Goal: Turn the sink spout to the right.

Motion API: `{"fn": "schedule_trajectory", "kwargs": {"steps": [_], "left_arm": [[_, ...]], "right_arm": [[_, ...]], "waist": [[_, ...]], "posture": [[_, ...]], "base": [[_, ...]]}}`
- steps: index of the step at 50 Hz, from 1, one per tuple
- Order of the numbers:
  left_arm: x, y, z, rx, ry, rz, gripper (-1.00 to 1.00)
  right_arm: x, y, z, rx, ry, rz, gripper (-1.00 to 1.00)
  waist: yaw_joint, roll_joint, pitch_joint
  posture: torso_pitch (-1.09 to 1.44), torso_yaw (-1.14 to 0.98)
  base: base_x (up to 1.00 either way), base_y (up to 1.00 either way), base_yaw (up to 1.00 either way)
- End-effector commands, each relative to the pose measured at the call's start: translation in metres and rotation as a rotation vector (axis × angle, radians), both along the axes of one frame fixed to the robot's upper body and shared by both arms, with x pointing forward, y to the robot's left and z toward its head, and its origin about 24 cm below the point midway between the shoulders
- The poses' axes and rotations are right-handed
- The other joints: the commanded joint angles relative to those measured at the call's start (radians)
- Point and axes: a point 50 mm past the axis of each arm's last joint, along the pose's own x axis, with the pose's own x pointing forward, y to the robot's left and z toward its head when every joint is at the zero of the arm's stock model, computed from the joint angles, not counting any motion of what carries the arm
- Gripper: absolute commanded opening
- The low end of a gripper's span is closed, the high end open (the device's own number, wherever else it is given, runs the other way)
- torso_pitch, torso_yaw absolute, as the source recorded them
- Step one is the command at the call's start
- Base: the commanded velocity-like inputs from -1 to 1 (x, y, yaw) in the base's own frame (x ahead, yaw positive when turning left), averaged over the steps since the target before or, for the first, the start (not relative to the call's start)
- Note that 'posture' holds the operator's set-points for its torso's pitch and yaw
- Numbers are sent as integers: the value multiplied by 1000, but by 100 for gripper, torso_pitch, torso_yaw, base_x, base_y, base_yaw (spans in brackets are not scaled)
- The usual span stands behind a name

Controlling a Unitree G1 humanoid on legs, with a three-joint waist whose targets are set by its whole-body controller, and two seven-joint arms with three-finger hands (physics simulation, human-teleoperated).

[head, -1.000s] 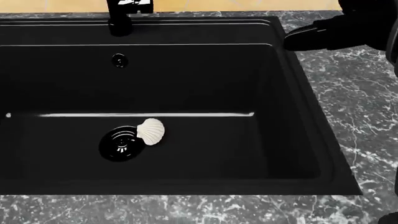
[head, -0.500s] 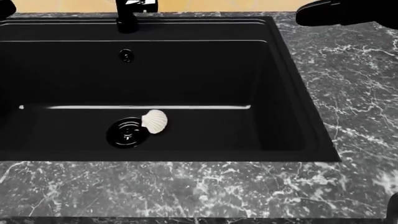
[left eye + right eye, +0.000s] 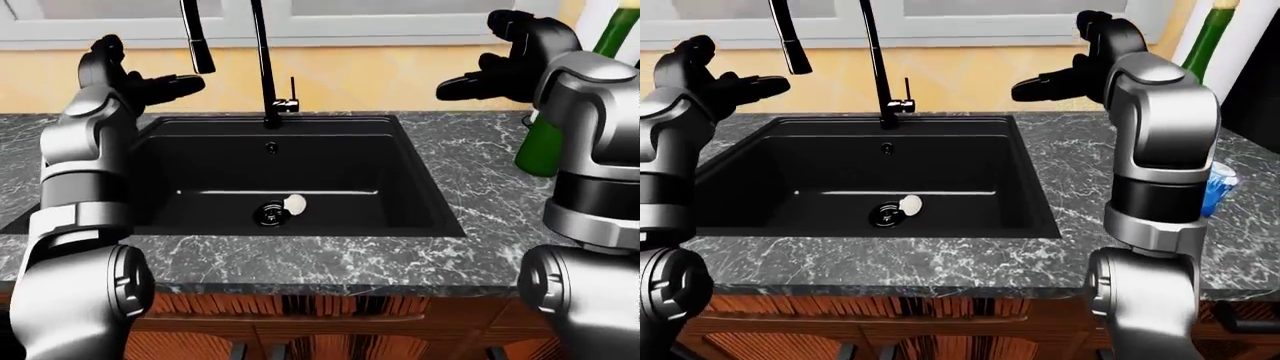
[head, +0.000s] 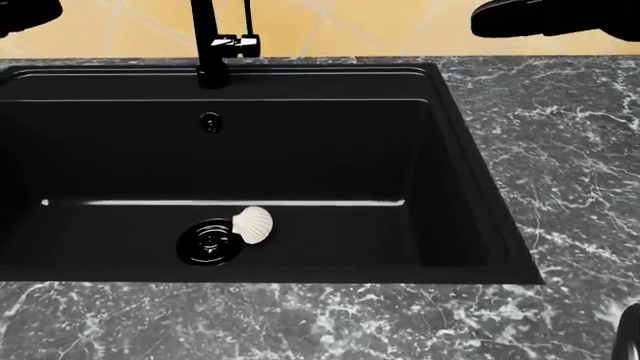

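The black gooseneck faucet (image 3: 263,67) stands at the sink's top rim. Its spout end (image 3: 197,46) hangs down to the left of the stem, over the sink's left part. A small lever (image 4: 240,43) sticks out to the right of its base. My left hand (image 3: 168,84) is open, raised just below and left of the spout end, apart from it. My right hand (image 3: 465,85) is open and empty, raised over the counter right of the sink (image 4: 455,120).
A white shell (image 4: 253,223) lies by the drain (image 4: 208,241) in the black basin. A green bottle (image 3: 543,142) stands on the marble counter (image 4: 570,165) at the right, with a blue object (image 3: 1219,182) nearer and to the right of it. Wooden cabinet fronts are below the counter.
The head view has tilted up, so the sink sits lower in the picture and more of the faucet shows. My right hand has risen, and my left hand now shows at the top left.
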Motion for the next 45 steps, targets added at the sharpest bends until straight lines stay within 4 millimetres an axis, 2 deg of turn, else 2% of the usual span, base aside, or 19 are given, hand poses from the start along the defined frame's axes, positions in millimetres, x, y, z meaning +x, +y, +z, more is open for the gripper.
{"fn": "schedule_trajectory", "kwargs": {"steps": [1, 10, 18, 32, 44, 45], "left_arm": [[-3, -3, 28, 26, -107, -6, 100], [-4, -5, 33, 30, -112, -12, 100], [-4, -4, 34, 30, -113, -12, 100], [-3, -6, 32, 32, -109, -16, 100], [1, -9, 30, 37, -107, -6, 100], [4, -11, 25, 45, -82, 0, 100]], "right_arm": [[-5, 2, 20, -17, -94, 6, 100], [-5, 2, 24, -19, -96, 6, 100], [-4, 3, 25, -22, -97, 7, 100], [-4, 3, 27, -24, -98, 9, 100], [-5, 4, 29, -27, -102, 10, 100], [-6, 4, 29, -27, -102, 9, 100]], "waist": [[1, 1, -28], [3, 0, -91], [5, -1, -130], [7, -6, -177], [6, -7, -209], [6, -7, -210]], "posture": [[-33, 0], [-40, 0], [-45, 0], [-56, 0], [-65, 0], [-65, 0]], "base": [[0, 0, 0], [0, 0, 0], [0, 0, 0], [0, 0, 0], [0, 0, 0], [0, 0, 0]]}}
